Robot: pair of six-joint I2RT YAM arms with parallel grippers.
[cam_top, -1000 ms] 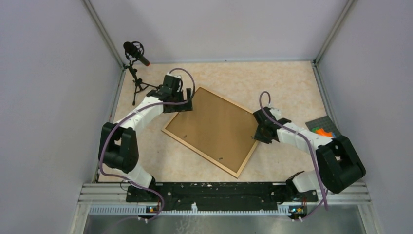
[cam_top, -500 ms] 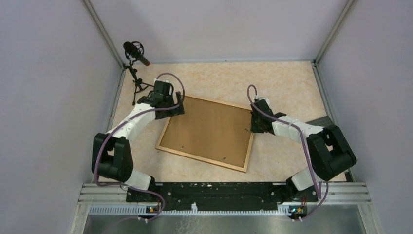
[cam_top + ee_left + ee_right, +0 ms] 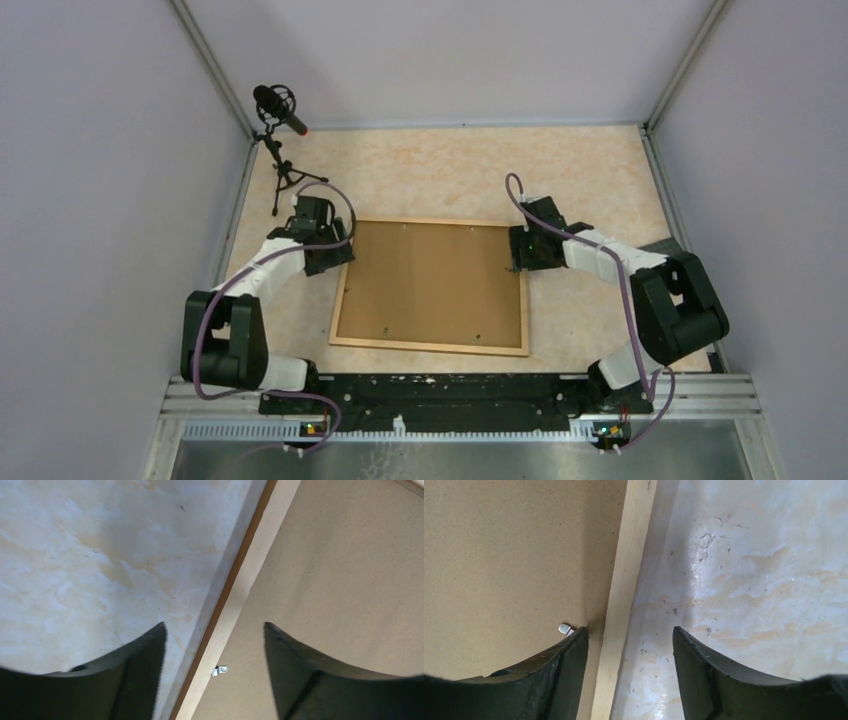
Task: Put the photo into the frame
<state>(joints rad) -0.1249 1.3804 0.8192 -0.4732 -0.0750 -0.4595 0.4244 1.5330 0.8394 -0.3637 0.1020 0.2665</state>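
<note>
Tabletop (image 3: 450,170) of mottled cream, smooth and stone-patterned, carries the frame (image 3: 430,347), which lies face down and roughly square to the arms, likely so its back can be worked. Its pale raw wood, narrow and flat, rims a matt brown fibreboard backing board (image 3: 432,285). The photo shows in no view; whether it lies beneath the board I cannot tell. The left gripper (image 3: 215,630) and right gripper (image 3: 630,630) each straddle a side of the frame, jaws wide and clasping nothing, seemingly to steady it. Small bent metal tabs (image 3: 565,628) pin the board.
</note>
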